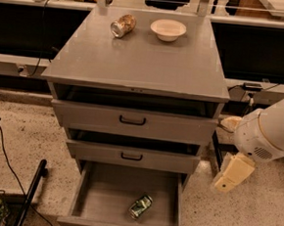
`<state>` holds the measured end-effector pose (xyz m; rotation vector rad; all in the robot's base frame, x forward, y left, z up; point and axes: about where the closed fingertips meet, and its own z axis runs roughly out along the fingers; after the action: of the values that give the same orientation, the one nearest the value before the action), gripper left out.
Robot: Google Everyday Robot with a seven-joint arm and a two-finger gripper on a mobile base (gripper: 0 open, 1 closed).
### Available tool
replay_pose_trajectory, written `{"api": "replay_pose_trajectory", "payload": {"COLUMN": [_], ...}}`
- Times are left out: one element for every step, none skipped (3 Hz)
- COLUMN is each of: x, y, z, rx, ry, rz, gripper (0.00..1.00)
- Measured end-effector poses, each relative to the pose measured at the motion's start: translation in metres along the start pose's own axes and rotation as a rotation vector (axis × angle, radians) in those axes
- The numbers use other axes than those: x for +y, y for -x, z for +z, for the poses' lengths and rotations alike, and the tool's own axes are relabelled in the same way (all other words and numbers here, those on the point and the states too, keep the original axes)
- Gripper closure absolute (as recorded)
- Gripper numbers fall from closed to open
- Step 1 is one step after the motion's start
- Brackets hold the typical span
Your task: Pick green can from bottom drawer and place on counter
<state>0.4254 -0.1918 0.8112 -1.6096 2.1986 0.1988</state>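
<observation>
The green can (140,206) lies on its side on the floor of the open bottom drawer (101,195), near the front and right of centre. The counter (141,61) is the flat grey top of the cabinet above it. My gripper (226,182) is the cream end of the white arm (270,132), hanging to the right of the cabinet at about the height of the middle drawer. It is apart from the can, above and to its right, and holds nothing that I can see.
A tan-brown can (123,25) lies on its side and a white bowl (168,29) stands at the back of the counter. The two upper drawers (131,120) are slightly open. A black pole (30,194) and a cable (8,158) lie on the floor at left.
</observation>
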Motion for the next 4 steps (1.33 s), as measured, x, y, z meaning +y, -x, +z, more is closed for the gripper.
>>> {"api": "replay_pose_trajectory", "payload": {"x": [-0.01, 0.005, 0.048, 0.048], "y": [-0.004, -0.012, -0.03, -0.037], "z": [0.03, 0.102, 0.184, 0.213], "rx": [0.073, 0.103, 0.009, -0.057], "ry": [0.037, 0.137, 0.216, 0.18], "rz": [0.018, 0.026, 0.038, 0.059], "gripper": [0.0, 0.0, 0.0, 0.0]}}
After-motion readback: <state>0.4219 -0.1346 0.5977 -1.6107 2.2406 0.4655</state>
